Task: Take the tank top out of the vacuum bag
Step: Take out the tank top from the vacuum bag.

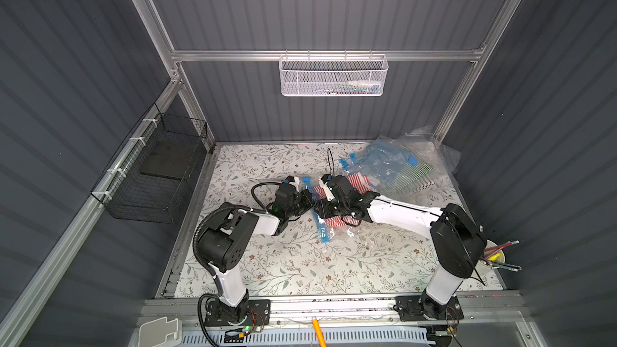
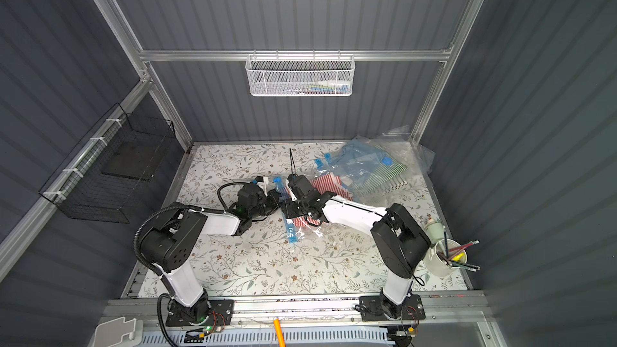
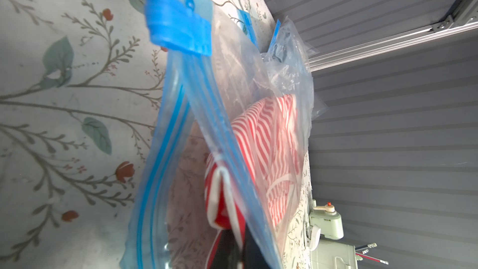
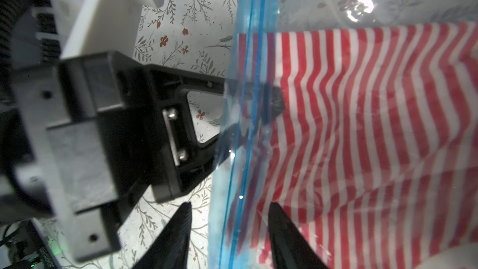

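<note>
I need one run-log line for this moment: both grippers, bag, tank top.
left gripper: shut on bag, at zip edge | right gripper: open, astride same edge | tank top: inside bag

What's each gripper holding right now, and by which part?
The left gripper is shut on the vacuum bag, pinching its blue zip edge partway along. The right gripper is open astride that edge, holding nothing.

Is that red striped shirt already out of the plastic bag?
No, the tank top lies inside the vacuum bag, visible through its clear plastic.
</note>
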Controlling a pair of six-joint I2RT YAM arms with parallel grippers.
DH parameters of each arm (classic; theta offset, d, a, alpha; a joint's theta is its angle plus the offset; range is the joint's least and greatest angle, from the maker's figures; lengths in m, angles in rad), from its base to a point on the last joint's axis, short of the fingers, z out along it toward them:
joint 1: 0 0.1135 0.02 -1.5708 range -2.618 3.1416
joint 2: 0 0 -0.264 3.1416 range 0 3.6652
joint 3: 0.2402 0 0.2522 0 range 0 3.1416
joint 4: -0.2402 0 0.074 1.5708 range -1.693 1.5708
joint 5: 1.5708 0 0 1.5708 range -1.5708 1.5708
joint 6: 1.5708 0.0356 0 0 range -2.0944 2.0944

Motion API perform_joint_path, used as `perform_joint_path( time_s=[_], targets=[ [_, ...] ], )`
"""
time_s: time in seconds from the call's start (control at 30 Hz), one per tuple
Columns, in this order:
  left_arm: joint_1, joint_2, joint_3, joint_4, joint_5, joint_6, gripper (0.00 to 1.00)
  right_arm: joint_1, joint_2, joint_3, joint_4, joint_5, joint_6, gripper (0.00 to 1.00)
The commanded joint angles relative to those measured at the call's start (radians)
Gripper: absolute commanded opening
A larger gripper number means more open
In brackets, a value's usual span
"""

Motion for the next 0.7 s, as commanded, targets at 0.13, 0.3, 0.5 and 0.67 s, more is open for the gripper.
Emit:
perform_joint_path(
  time_s=[0.13, 0.3, 0.5, 0.67],
  targets=[
    [-0.005, -0.057, -0.011, -0.022, 0.024, -0.015, 0.00, 0.007, 0.030, 0.009, -0.014, 0.056, -0.012, 0.20],
    [-0.005, -0.052, -0.009, -0.052, 0.024, 0.009, 0.00, 0.007, -0.008, -0.024, 0.015, 0.088, 0.004, 0.02],
    [-0.004, -0.049, -0.002, -0.093, 0.062, 0.050, 0.00, 0.005, -0.034, -0.041, 0.010, 0.120, 0.014, 0.00],
    [0.022, -0.054, -0.003, -0.126, 0.126, 0.082, 0.00, 0.005, -0.022, -0.032, 0.006, 0.094, 0.015, 0.09]
  ],
)
